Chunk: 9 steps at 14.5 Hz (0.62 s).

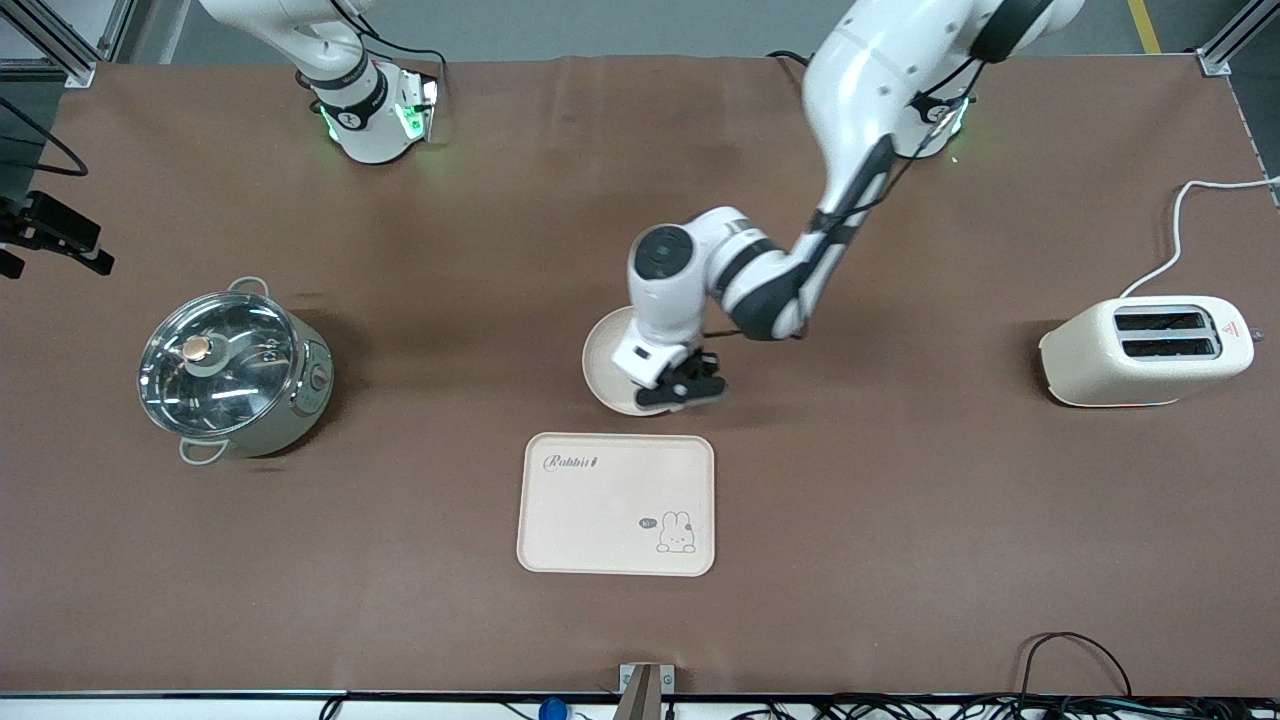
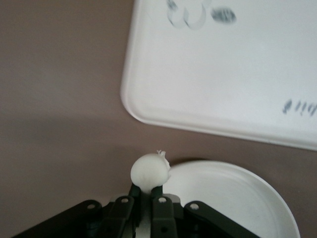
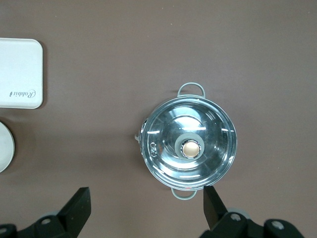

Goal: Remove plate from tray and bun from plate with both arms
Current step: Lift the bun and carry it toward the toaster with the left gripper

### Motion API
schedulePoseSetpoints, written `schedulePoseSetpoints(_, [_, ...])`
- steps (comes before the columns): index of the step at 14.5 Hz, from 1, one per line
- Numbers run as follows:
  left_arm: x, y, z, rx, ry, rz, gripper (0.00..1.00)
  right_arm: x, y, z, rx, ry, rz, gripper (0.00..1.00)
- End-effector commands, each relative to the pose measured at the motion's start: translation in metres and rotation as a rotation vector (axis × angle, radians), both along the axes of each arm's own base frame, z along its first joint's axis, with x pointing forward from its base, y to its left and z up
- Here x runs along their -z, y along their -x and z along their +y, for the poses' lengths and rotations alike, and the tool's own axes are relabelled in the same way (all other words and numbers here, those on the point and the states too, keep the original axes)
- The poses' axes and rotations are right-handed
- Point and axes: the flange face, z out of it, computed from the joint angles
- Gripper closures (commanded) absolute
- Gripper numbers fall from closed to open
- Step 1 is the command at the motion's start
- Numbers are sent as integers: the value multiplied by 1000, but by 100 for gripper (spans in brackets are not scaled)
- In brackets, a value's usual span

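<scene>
The tray (image 1: 616,504) lies bare on the tabletop (image 1: 900,520). The plate (image 1: 606,375) sits just beside it, farther from the front camera. The left gripper (image 1: 683,385) reaches down over the plate's edge, squeezed shut on the bun (image 2: 149,172). The right gripper (image 3: 146,210) waits wide open, holding nothing, high over the pot (image 3: 188,146).

The tray (image 1: 617,503) is cream with a little bunny drawing. The plate (image 1: 603,366) is cream too. The bun (image 2: 150,171) is white. The table (image 1: 900,500) is brown.
</scene>
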Motion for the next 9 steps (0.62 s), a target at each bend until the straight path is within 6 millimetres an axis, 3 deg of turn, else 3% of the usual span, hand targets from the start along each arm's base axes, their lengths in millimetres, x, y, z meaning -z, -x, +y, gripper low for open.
schedulePoseSetpoints(1, [-63,-43,104,72,5,89,99,-5,6,1,-1,15,2,0])
schedulePoseSetpoints(5, [-62,-74,229,171,1,103,99,-5,5,7,-12,16,-1,0])
schedulePoseSetpoints(7, [-37,-71,283,186,10,82,99,-3,4,8,-9,14,3,0])
schedulePoseSetpoints(9, [-5,-57,317,204,29,51,98,7,-1,8,-3,13,20,0])
